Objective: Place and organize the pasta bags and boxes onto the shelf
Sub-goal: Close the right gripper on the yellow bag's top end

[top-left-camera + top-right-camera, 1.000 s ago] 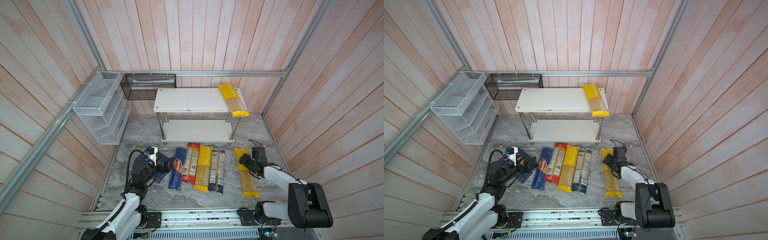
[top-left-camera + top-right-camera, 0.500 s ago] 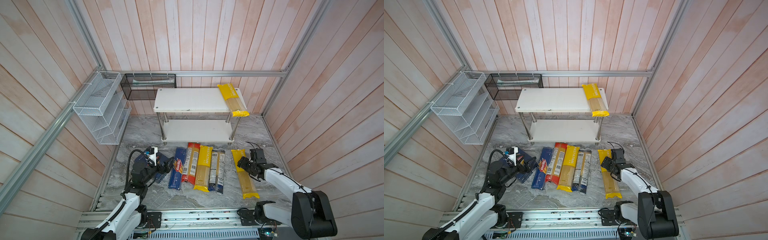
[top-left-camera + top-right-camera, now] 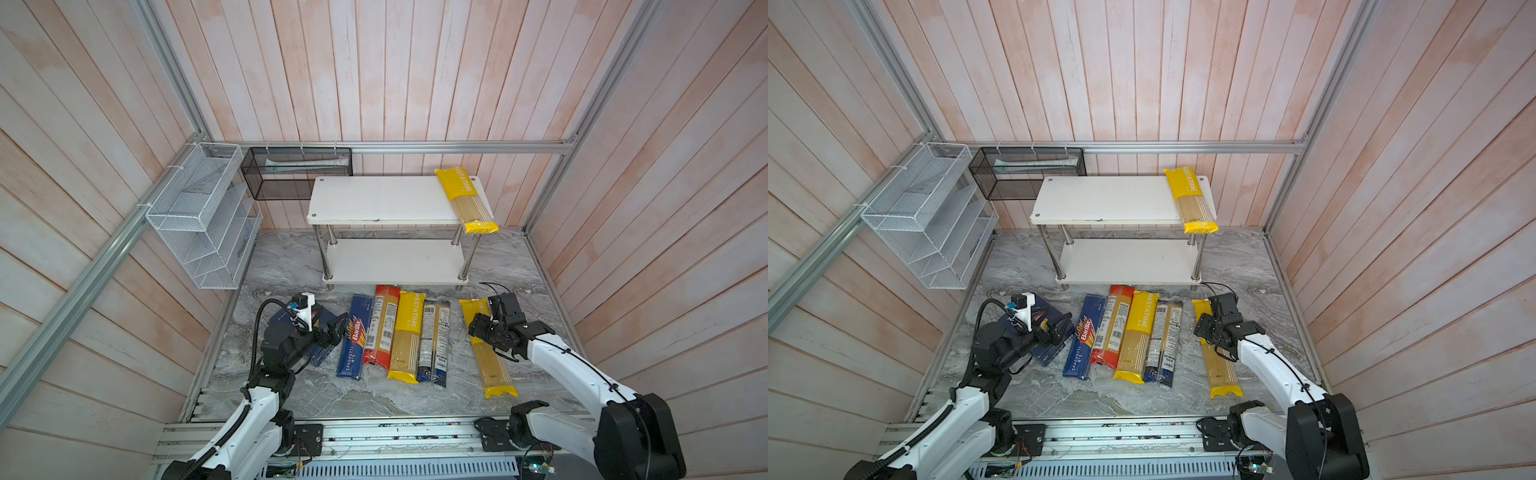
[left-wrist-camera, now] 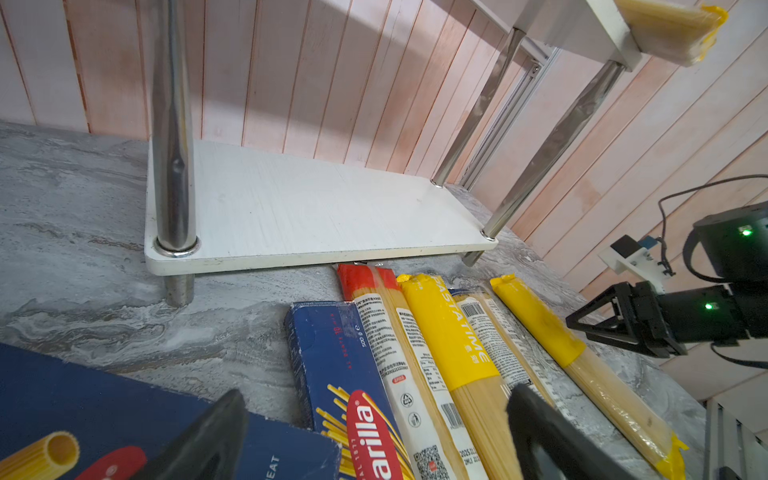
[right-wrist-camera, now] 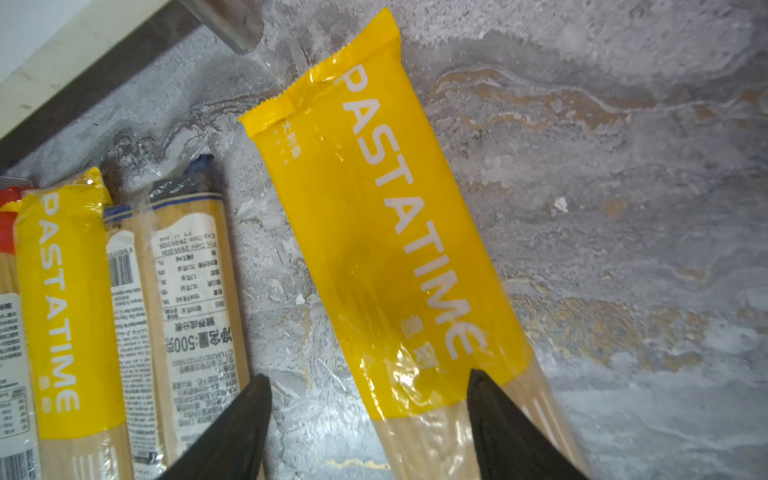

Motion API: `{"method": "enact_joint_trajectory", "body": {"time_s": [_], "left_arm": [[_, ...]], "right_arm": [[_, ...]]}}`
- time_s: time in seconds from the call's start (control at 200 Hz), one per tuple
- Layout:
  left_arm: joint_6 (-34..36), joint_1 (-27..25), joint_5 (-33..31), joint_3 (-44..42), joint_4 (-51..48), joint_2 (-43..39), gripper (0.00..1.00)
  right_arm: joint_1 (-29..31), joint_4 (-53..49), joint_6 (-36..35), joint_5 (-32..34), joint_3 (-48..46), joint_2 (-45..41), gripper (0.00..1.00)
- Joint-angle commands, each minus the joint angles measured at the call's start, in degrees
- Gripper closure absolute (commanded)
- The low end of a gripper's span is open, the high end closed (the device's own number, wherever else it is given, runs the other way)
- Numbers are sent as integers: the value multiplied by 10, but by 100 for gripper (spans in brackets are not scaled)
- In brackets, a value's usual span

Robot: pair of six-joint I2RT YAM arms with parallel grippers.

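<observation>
Yellow glossy film printed PASTATIME in white wraps one half of the lone spaghetti bag lying flat directly beneath the right gripper. Past the yellow band the film turns clear and shows straight pale strands. The black wedge-shaped fingers stand wide apart, clasping nothing. One tip hangs over the bare grey marbled tabletop beside the bag, the other over the bag's edge; whether either touches cannot be told.

From there toward the left gripper runs a close row of long flat packs. It starts with two slim clear bags with navy ends, then a second PASTATIME bag. Next come a red-ended bag with a white label and the narrow dark blue Barilla spaghetti box of matte cardboard.

The left gripper is likewise spread and empty, held well above the table and pointing nearly level toward that narrow box. One of its fingers is above the wide Barilla box, which shows a rigatoni tube.

Beyond both grippers' fingertips stands the shelf, smooth white rectangular boards with rounded corners on polished chrome posts. A third PASTATIME bag lies across the top board at the end nearer the right gripper. Its crimped yellow end overhangs the front edge.
</observation>
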Motion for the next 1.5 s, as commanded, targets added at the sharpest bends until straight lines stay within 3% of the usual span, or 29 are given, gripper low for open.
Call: {"method": "enact_joint_trajectory", "body": {"time_s": [0.0,0.19,0.535,1.15,1.495], "left_arm": [[3,-3,8,-4,14,0,0],[1,-3,12,-7,22,1,1],[0,-3,10,-9,27,5,0],[1,-5,13,-7,29,15,0],[3,-5,10,-6,26,12,0]], "right_arm": [[6,-41,21,17,-20,-18,26],[5,7,5,31,-44,-12,25],[6,-40,-127,60,58,113,23],[-19,-15,-137,73,81,241,24],[-65,68,-121,14,42,219,37]]}}
